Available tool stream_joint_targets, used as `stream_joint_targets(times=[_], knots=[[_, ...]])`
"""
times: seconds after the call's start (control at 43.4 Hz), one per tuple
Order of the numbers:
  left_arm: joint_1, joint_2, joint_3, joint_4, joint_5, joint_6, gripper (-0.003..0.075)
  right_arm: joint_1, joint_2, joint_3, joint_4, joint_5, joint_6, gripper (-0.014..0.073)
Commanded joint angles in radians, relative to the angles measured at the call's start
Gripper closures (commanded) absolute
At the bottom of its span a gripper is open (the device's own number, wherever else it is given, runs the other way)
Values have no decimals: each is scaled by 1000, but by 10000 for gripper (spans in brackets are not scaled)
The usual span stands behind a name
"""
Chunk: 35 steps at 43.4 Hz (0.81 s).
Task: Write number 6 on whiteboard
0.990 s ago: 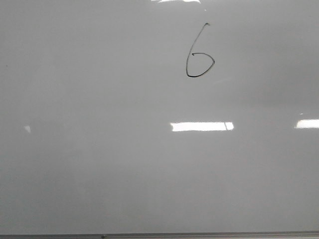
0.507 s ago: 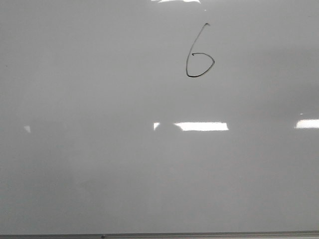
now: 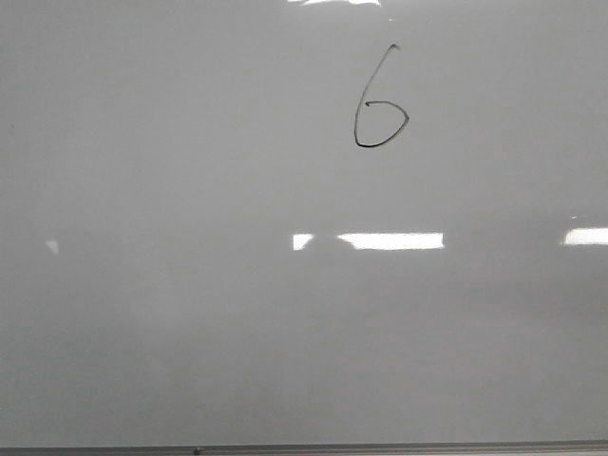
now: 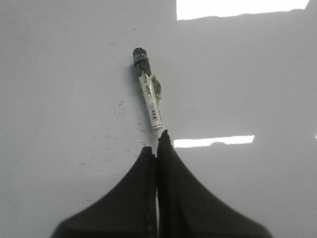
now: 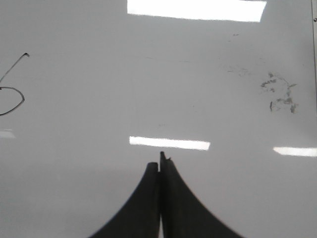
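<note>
Finished 6 (image 3: 380, 100) stands high on the whiteboard (image 3: 190, 332).
Left gripper (image 4: 157, 144) closed empty, marker (image 4: 147, 89) lying just beyond it; right gripper (image 5: 160, 161) closed, empty. Risk: an arm brushing wet ink could smear the digit.

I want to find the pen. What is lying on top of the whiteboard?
A marker lies flat on the whiteboard, just beyond the shut left tool. The number 6 is drawn on it too. Under the board is hidden.

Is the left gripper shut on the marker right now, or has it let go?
Not shut on the marker: the left gripper has its fingers pressed together, with nothing between their tips and the marker lying just beyond them.
</note>
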Motion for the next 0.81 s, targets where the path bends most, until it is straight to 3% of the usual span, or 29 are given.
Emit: stream_joint_targets(times=[0.0,0.207,0.783], knots=[[-7,-13,5,-13,-88,-8,741,-13,-21,-4,11,-78,1,661],[-7,-14,5,-13,-88,-8,741,-13,-20,-4,80,-70,1,661],[-7,-14,5,-13,-88,-8,741,-14,-21,-4,81,-68,1,661]])
